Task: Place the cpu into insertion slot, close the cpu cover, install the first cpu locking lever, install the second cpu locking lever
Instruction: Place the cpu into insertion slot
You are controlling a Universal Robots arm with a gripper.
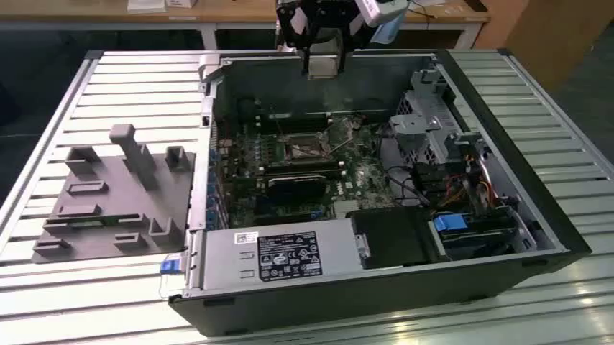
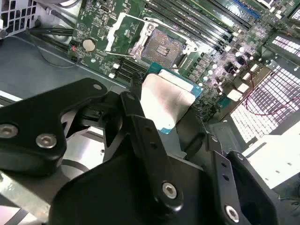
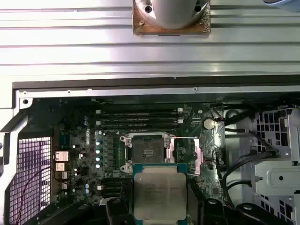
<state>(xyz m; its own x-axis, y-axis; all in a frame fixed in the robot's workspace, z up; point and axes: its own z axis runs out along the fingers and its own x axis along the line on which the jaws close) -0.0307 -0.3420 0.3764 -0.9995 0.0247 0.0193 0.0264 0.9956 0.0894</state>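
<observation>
A slatted metal tabletop (image 1: 96,93) carries an open computer case (image 1: 537,215) lying on its side. A grey block fixture (image 1: 115,194) sits beside it on the exterior view's left.

Closest to my wrist cameras, the pincer (image 3: 159,208) is pinching the cpu (image 3: 159,194) by two opposite edges. The chip's dull metal top faces the first wrist view, and a green rim shows around it. It hangs in the air, well apart from the motherboard (image 3: 89,154), touching nothing but the fingers (image 2: 137,86).

Beyond the chip I see the insertion slot (image 3: 147,151), uncovered, with its dark centre bare. The cpu cover (image 3: 197,154) stands open to one side of the slot, and green board shows through its cut-out. Farther on lie the long memory slots (image 3: 140,117), then the case wall.

In the exterior view the pincer sits high over the case's far wall.
</observation>
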